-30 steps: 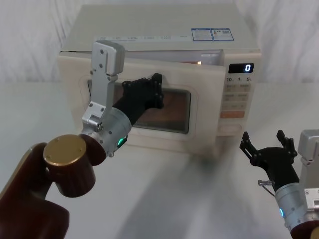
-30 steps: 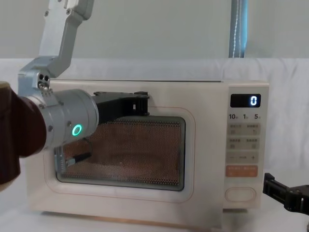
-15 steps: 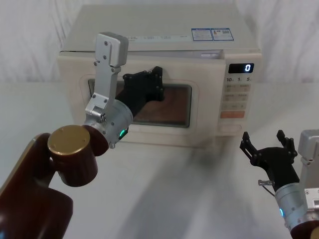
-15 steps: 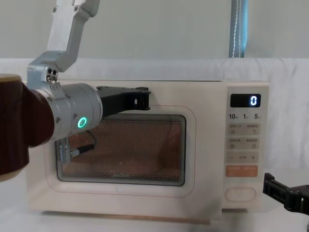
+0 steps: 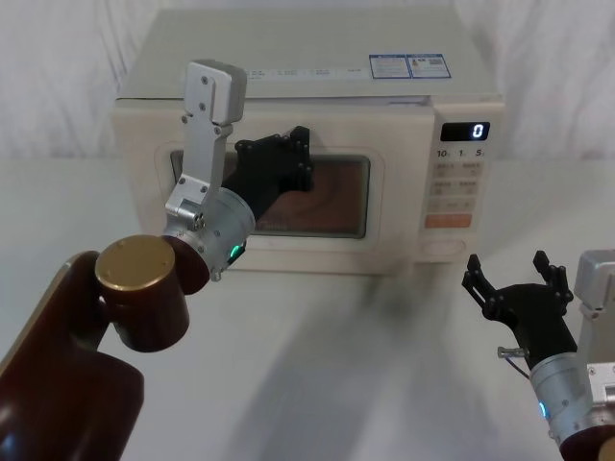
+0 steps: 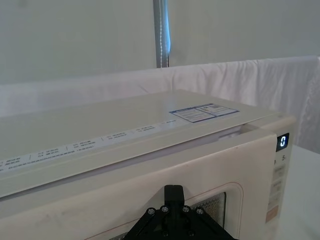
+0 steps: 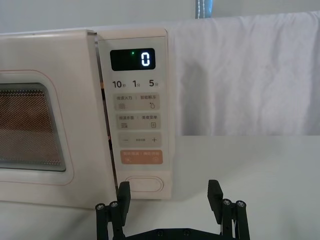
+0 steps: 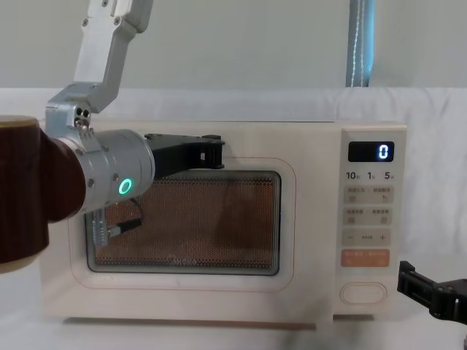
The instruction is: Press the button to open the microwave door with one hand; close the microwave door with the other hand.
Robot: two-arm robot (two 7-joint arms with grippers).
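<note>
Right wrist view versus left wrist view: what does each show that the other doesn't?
Right wrist alone: the button under the orange key, the small labelled keys, and the open right end effector short of the panel. Left wrist alone: the microwave top with its blue label, and the left end effector against the microwave door above the window. Both: the display reading 0 and part of the door window.

Cream microwave (image 8: pixel 314 219); door (image 8: pixel 182 292) cream, its window (image 8: pixel 204 219) dark with a fine copper-brown mesh; black display (image 7: pixel 132 59) with a blue-white 0; one orange key (image 7: pixel 142 157); cream oval button (image 7: pixel 143 184); black left gripper (image 5: pixel 288 163) and black right gripper (image 7: pixel 169 200).
</note>
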